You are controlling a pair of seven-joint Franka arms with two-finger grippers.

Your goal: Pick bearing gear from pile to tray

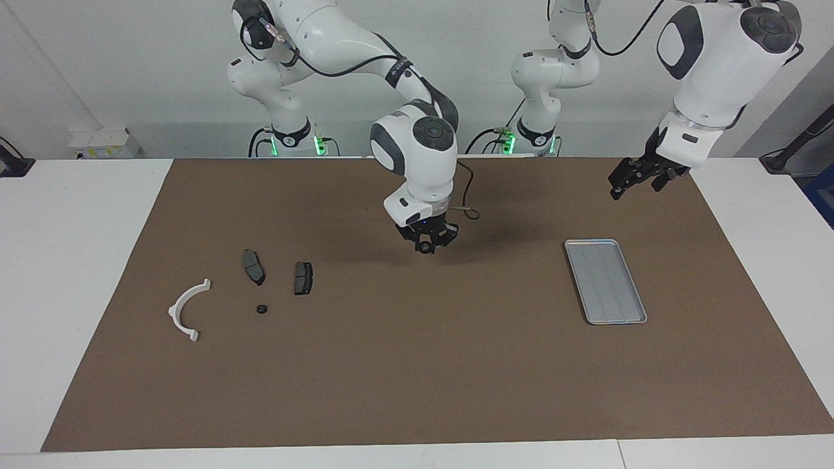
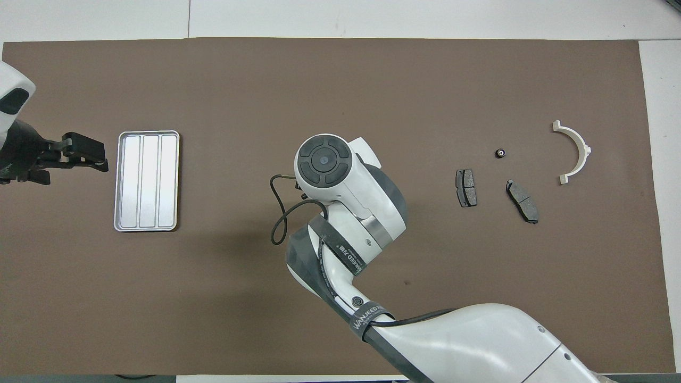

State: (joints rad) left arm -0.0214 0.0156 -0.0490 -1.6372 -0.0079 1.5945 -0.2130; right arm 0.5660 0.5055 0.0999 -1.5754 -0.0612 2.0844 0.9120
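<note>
Right gripper [image 1: 427,246] hangs over the bare mat between the pile [image 1: 260,286] and the tray [image 1: 605,281], fingers clamped on a small black round piece [image 1: 425,248]. Left gripper [image 1: 631,178] waits with fingers spread, empty, above the mat beside the tray.

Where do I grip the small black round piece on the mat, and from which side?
Across its outer rim, straight down from above. The small black round piece sits low on the mat, clear of the white bracket and nearest dark plate, so fingers should fit either side.
</note>
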